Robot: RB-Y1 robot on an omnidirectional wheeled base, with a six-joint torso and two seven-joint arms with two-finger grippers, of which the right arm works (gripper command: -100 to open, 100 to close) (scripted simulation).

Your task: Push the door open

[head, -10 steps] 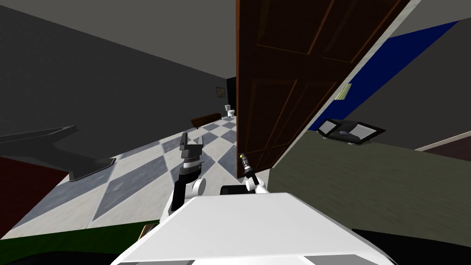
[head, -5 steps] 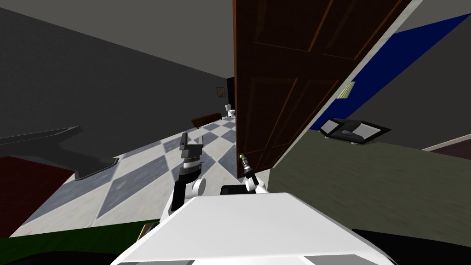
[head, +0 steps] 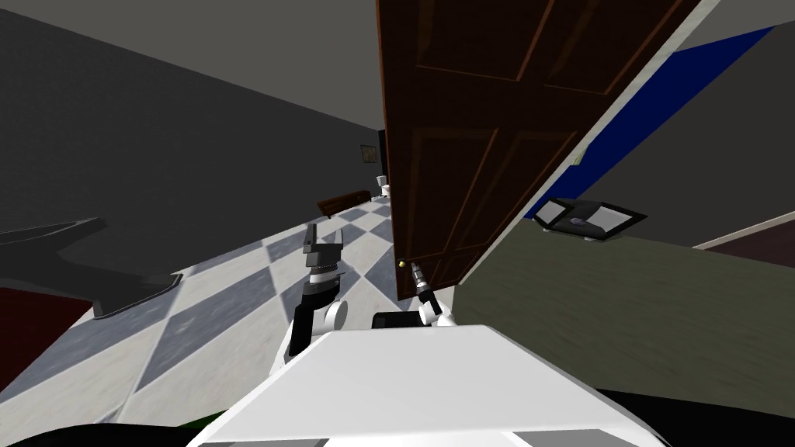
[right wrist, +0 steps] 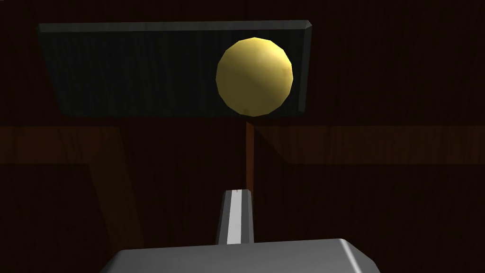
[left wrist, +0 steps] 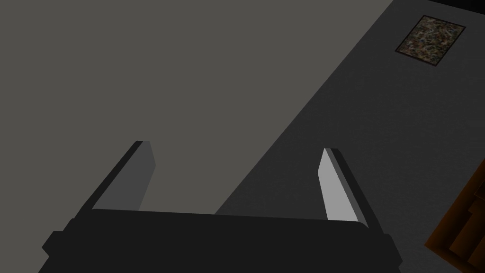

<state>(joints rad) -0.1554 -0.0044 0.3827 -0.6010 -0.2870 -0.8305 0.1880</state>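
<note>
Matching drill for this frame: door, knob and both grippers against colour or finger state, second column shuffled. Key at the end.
1. door
2. knob
3. left gripper
4. right gripper

A. fingers together
B. yellow
C. dark brown
D. fingers apart

Pairs: 1-C, 2-B, 3-D, 4-A

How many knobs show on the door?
1: a yellow round knob on a dark plate on the brown door, just beyond the right gripper. The door's far face is hidden.
</note>
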